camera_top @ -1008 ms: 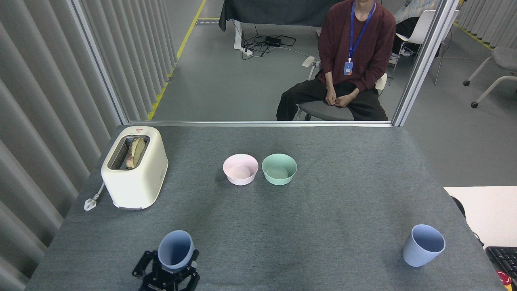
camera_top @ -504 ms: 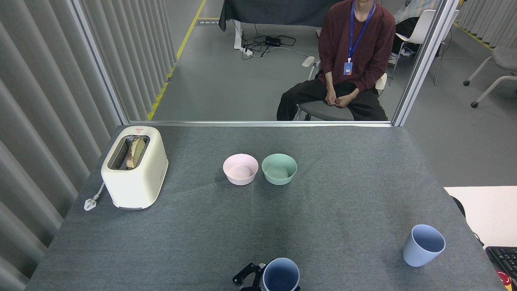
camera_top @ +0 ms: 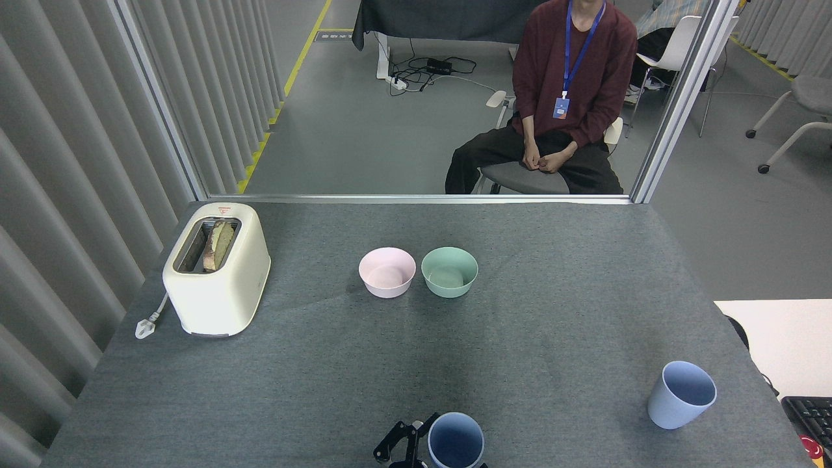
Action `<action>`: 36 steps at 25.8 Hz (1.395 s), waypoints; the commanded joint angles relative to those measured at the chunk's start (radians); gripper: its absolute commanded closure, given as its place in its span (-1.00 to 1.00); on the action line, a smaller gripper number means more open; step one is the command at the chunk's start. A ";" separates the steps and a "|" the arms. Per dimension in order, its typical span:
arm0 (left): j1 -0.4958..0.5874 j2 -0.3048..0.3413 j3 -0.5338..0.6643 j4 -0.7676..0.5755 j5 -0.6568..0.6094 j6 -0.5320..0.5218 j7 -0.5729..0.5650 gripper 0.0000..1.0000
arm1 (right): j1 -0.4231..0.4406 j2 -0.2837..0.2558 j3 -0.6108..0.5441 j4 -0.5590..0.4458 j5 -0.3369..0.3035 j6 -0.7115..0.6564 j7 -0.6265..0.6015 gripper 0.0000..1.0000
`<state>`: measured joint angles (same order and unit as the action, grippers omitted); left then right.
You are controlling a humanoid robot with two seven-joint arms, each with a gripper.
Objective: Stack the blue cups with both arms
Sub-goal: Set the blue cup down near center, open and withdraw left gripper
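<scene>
Left tool [camera_top: 426, 448] is gripping one blue cup [camera_top: 455, 441] upright; second blue cup [camera_top: 681, 394] is sitting far to its right.

On the grey cloth-covered bench [camera_top: 552, 325], a cream plastic toaster [camera_top: 218, 276] is set far left. A pale pink plastic bowl [camera_top: 387, 272] is placed centrally, a mint-green plastic bowl [camera_top: 449, 272] just right of it. One pale blue plastic cup [camera_top: 680, 394] stands near right; another pale blue tumbler [camera_top: 455, 442] is found at the near edge.

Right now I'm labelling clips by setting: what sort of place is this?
Probably a robot test cell in an office or lab: a grey cloth-covered table, a seated person wearing a lanyard behind a partition, office chairs.
</scene>
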<state>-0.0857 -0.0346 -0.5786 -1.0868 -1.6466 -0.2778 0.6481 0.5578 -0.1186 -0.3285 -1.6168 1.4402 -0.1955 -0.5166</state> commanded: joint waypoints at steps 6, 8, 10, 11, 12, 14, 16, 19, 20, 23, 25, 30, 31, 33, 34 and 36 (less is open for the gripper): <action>0.060 0.024 0.043 -0.038 0.002 0.000 0.016 -1.00 | -0.010 -0.003 0.000 0.000 0.000 0.001 -0.002 -1.00; 0.067 0.025 0.057 -0.033 0.004 0.000 0.021 -1.00 | -0.019 -0.001 0.003 0.000 0.000 -0.001 -0.002 -1.00; 0.067 0.033 0.068 -0.031 0.004 0.002 0.033 -1.00 | -0.021 -0.001 0.008 0.000 0.000 -0.010 -0.002 -1.00; 0.067 0.036 0.074 -0.031 0.004 0.002 0.034 -1.00 | -0.021 -0.003 0.008 0.000 0.000 -0.013 -0.002 -1.00; 0.067 0.038 0.082 -0.031 0.007 0.003 0.036 -1.00 | -0.021 -0.003 0.008 0.000 0.000 -0.013 -0.002 -1.00; 0.069 0.050 0.111 -0.033 0.021 0.003 0.038 -1.00 | -0.022 -0.003 0.008 0.000 0.000 -0.013 -0.002 -1.00; 0.093 0.078 0.148 -0.038 0.039 0.003 0.048 -1.00 | -0.024 -0.003 0.009 0.000 0.000 -0.013 -0.002 -1.00; 0.132 0.134 0.195 -0.044 0.064 0.002 0.079 -1.00 | -0.039 -0.004 0.022 0.002 0.002 -0.013 -0.002 -1.00; 0.144 0.153 0.220 -0.044 0.082 0.006 0.082 -1.00 | -0.044 -0.006 0.025 0.009 0.009 -0.012 0.000 -1.00; 0.147 0.191 0.397 -0.010 0.172 0.029 0.084 -1.00 | -0.099 0.004 0.025 0.052 0.060 0.008 0.006 -1.00; 0.132 0.200 0.557 0.080 0.243 0.022 0.084 -1.00 | -0.142 0.004 0.022 0.086 0.074 0.047 0.009 -1.00; 0.110 0.252 0.638 0.139 0.306 0.022 0.084 -1.00 | -0.242 -0.019 0.005 0.181 0.068 0.071 0.035 -1.00; 0.113 0.252 0.638 0.137 0.323 0.022 0.084 -1.00 | -0.268 -0.032 0.005 0.201 0.066 0.071 0.036 -1.00; 0.121 0.252 0.638 0.133 0.338 0.022 0.084 -1.00 | -0.322 -0.047 0.002 0.267 0.065 0.073 0.036 -1.00; 0.121 0.251 0.638 0.133 0.338 0.022 0.084 -1.00 | -0.346 -0.052 -0.001 0.302 0.065 0.073 0.036 -1.00; 0.124 0.246 0.637 0.125 0.335 0.022 0.085 -1.00 | -0.389 -0.075 -0.004 0.359 0.065 0.073 0.035 -1.00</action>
<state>0.0332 0.2133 0.0548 -0.9575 -1.3193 -0.2567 0.7323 0.2362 -0.1673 -0.3276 -1.3420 1.5058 -0.1240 -0.4812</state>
